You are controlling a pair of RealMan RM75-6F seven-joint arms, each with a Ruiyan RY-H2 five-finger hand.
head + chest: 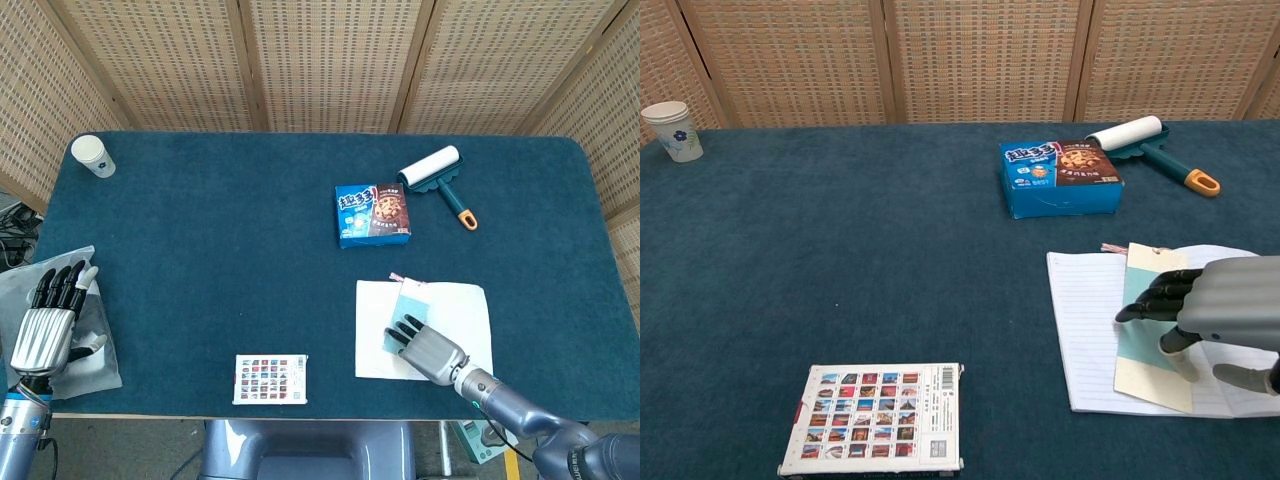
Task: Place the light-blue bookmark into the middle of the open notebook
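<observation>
The light-blue bookmark (1152, 330) already lies on the open notebook (1085, 330), near its middle. The right robot hand (1210, 315) rests its fingers on it, pinning rather than gripping. Remaining, seemingly: slide it further right to the crease, then lift away. The left robot hand (45, 325) idles, fingers apart.

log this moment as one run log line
right hand: fingertips on light-blue bookmark | bookmark: lying on open notebook | left hand: idle, table edge

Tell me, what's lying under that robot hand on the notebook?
A light-blue bookmark lies on the open notebook, under the right hand. Its fingers cover part of the bookmark, hiding that stretch.
</observation>
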